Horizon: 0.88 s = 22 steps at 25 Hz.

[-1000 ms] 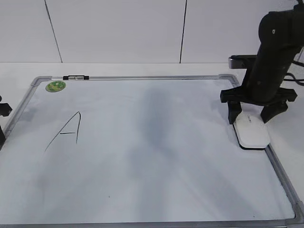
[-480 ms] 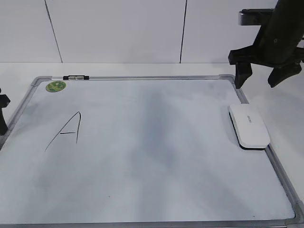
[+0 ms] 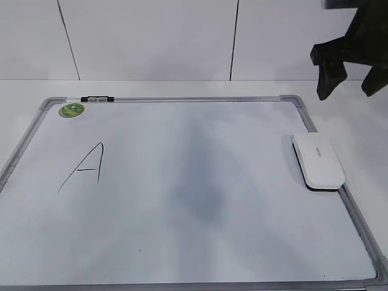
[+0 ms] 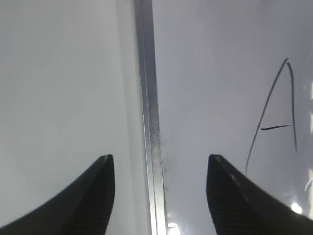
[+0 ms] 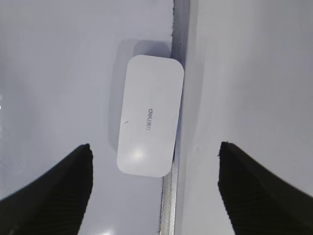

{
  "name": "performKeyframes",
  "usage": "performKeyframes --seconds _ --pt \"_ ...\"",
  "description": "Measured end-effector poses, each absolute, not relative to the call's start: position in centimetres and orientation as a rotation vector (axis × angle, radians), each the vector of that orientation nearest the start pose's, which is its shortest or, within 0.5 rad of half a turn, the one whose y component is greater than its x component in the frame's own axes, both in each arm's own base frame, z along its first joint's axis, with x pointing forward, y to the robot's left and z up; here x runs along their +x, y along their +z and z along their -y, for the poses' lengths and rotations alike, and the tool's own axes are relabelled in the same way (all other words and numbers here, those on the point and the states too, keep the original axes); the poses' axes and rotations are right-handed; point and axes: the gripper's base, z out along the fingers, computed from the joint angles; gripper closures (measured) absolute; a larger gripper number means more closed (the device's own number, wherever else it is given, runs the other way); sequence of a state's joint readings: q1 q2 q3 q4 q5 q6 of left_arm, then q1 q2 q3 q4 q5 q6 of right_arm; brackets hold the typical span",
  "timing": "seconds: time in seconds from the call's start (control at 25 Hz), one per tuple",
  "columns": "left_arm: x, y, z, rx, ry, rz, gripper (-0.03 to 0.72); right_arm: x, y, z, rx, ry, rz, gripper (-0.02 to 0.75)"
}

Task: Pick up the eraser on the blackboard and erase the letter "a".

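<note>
The white eraser lies flat on the blackboard, against its right frame; it also shows in the right wrist view, grey lettering up. My right gripper hangs open and empty well above and behind it, and in the right wrist view its jaws stand wide apart. My left gripper is open and empty above the board's left frame; it is out of the exterior view. A large slanted capital "A" is at the board's left. No small lowercase "a" shows.
A round green sticker and a small black clip sit at the board's top left. Faint grey reflections cover the board's middle. White table surrounds the board, with a white panelled wall behind.
My right gripper has risen up and to the right, away from the eraser, which stays on the board. The left gripper's tip has left the exterior view's left edge.
</note>
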<state>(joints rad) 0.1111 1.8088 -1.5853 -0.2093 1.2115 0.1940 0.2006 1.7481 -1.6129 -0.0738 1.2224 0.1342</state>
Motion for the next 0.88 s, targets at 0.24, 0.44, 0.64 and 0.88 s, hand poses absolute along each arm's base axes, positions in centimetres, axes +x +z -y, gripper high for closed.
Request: performKeyframes --seconds 0.24,0.44,0.64,0.88 --pt "32.7 37.0 0.2 0.106 -0.202 -2.682 0.253 33.2 36.2 -6.1 -0.126 -0.010 -2.717 0.130" --pt "27.5 42.4 2.1 0.144 -0.199 -2.520 0.253 29.6 40.4 -5.5 -0.114 0.036 -2.597 0.140" --pt "21.8 44.8 2.6 0.155 -0.216 -2.424 0.254 25.4 43.0 -4.7 -0.109 0.063 -2.511 0.144" --pt "15.6 43.5 2.1 0.146 -0.192 -2.404 0.254 20.0 41.9 -3.6 -0.110 0.063 -2.512 0.146"
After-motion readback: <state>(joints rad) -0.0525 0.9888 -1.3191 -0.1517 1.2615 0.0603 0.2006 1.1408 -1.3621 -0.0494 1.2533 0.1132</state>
